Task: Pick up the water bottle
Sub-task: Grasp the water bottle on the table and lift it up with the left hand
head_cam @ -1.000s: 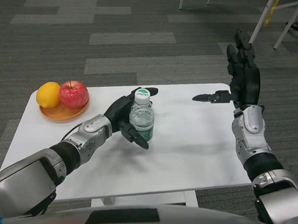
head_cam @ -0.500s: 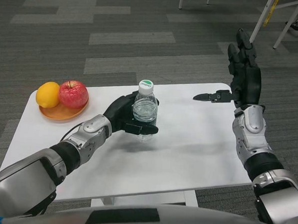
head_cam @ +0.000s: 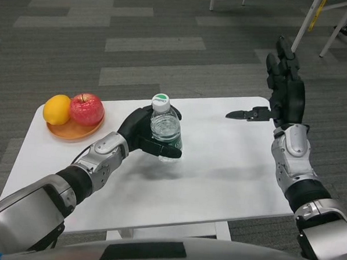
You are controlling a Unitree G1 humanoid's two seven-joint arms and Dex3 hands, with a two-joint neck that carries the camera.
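left hand (head_cam: 139,134) wrapped around bottle (head_cam: 164,129), near table (head_cam: 218,173) middle | right hand (head_cam: 283,92) spread, holding nothing, over table's far right edge | fruit plate (head_cam: 71,130) at bottle's left

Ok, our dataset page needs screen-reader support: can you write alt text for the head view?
The robot's left hand grips a clear water bottle with a white cap, held upright over a white table. Its right hand is raised open above the table's far right corner. An orange plate at the table's left holds a red apple and a yellow fruit.
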